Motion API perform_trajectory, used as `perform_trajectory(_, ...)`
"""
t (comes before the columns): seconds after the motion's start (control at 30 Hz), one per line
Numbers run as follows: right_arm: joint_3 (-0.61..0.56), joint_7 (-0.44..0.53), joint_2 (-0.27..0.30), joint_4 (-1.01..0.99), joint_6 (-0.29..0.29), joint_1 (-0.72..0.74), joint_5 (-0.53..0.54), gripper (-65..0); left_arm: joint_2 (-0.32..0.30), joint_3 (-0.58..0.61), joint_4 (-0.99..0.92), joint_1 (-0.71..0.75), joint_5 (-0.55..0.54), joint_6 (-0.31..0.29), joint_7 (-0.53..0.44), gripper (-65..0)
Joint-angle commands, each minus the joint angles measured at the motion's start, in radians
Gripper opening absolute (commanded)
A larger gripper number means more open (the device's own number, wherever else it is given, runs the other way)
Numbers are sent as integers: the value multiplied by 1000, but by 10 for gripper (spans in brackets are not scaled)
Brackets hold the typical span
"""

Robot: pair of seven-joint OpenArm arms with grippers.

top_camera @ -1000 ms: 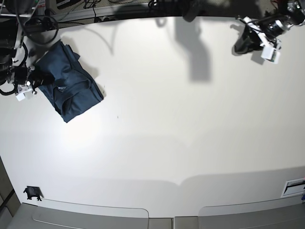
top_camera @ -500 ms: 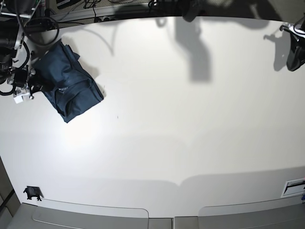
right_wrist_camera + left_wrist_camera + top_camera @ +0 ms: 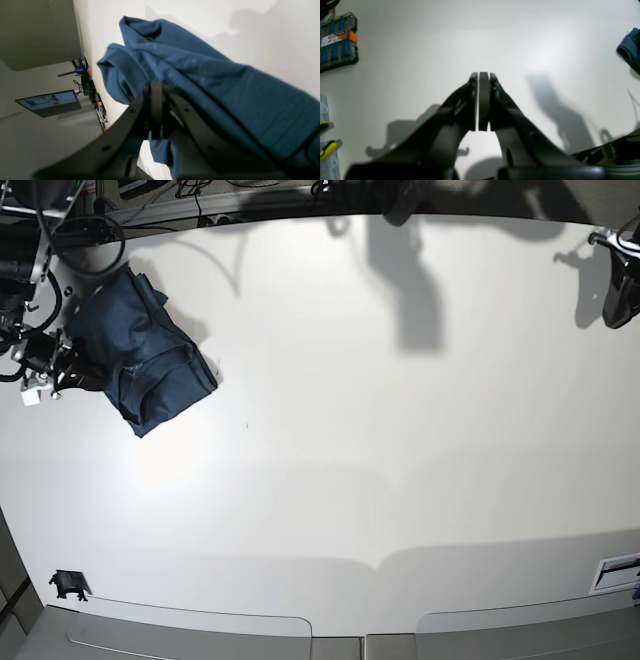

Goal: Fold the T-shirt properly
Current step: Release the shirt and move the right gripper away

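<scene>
T-shirt (image 3: 145,370) bunched, far-left corner; white table (image 3: 380,440); monitor (image 3: 48,102) beyond edge

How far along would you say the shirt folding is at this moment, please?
Done: the T-shirt lies as a compact, somewhat rumpled bundle at the table's far corner. In hand: nothing clearly; the right gripper is shut right at the cloth, the left gripper shut over bare table. Left: perhaps tidying the wrinkled layers.
</scene>
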Motion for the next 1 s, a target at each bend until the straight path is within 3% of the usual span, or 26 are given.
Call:
perform_trajectory(0.0,5,0,28,10,12,23,21,-650,-12,-11,17,6,-24,-4,-20,-650)
perform_trajectory(0.17,5,0,50,10,12,63,21,-650,-12,-34,17,6,-24,-4,-21,-650)
perform_trajectory(0.5,5,0,154,10,12,243,21,-650,-12,-190,17,6,-69,-4,-23,-650)
perform_trajectory(0.97,5,0,155,71,12,321,21,-650,-11,-193,17,6,-69,-4,-16,-650)
